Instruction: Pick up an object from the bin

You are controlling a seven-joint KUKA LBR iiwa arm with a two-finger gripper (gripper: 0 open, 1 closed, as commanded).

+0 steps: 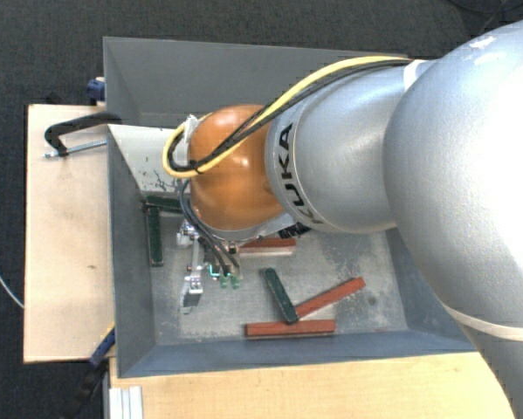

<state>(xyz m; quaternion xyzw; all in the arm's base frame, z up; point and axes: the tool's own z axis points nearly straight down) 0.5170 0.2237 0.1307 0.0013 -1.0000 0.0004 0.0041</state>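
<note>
The gripper (pixel 207 279) hangs low in the left-centre of the bin (pixel 130 260), below the orange wrist cover (pixel 230 177). Whether the pincer is spread or pressed together cannot be told from this angle, and nothing is seen pinched in it. The nearest candidate things are a long dark green bar (pixel 154 236) beside the left wall, a brown bar (pixel 268 244) just to the right and partly under the wrist, and a short green bar (pixel 278 295) to the lower right. Two red bars (pixel 329 297) lie further right. The gripper appears to be over bare floor between these. To perform the step well, centre over one bar, align the pincer across its narrow width, descend to the floor, then close. Avoid the wall-side bar, because clearance there looks poor.
</note>
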